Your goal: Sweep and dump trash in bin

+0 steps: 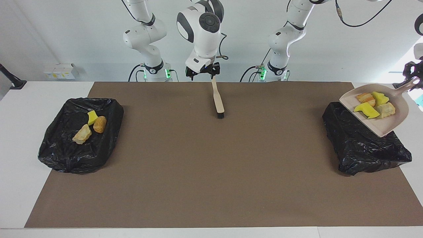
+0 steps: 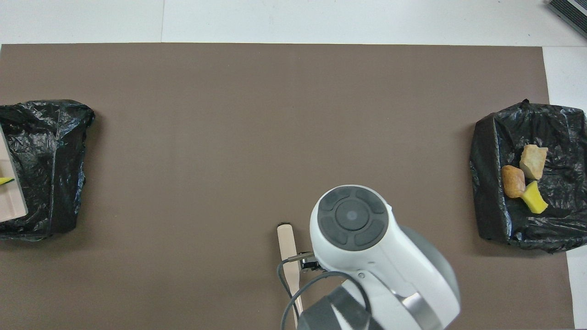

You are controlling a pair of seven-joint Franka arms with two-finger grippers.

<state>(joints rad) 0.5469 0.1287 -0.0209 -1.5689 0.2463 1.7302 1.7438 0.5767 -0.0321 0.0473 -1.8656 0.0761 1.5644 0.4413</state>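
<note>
Your trash is split in two lots. Four scraps ride in the beige dustpan (image 1: 386,124): an orange-striped lump (image 1: 365,98), a yellow sponge piece (image 1: 380,98), a green-and-yellow sponge (image 1: 366,110) and a pale tan chunk (image 1: 386,110). The pan is up in the air, tilted, over the black-lined bin (image 1: 363,145) at the left arm's end of the table; in the overhead view only its corner shows at the frame's edge (image 2: 11,197), over that same bin (image 2: 46,160). The other three scraps lie inside the second black-lined bin (image 1: 62,148) at the right arm's end: a yellow sponge piece (image 1: 92,116), an orange-brown lump (image 1: 99,124) and a pale tan chunk (image 1: 82,135), close together, the lump touching the sponge piece. You have the left gripper (image 1: 412,75) at the edge of the facing view, its fingers clamped on the dustpan's handle. The brush (image 1: 218,99) lies on the brown mat (image 1: 211,172) near the robots' edge, bristles pointing away from them, handle end toward them. Your right gripper (image 1: 202,70) hangs just beside the brush's handle end, its fingers spread apart and gripping nothing; from overhead its white wrist leaves most of the handle (image 2: 287,250) in view.
</note>
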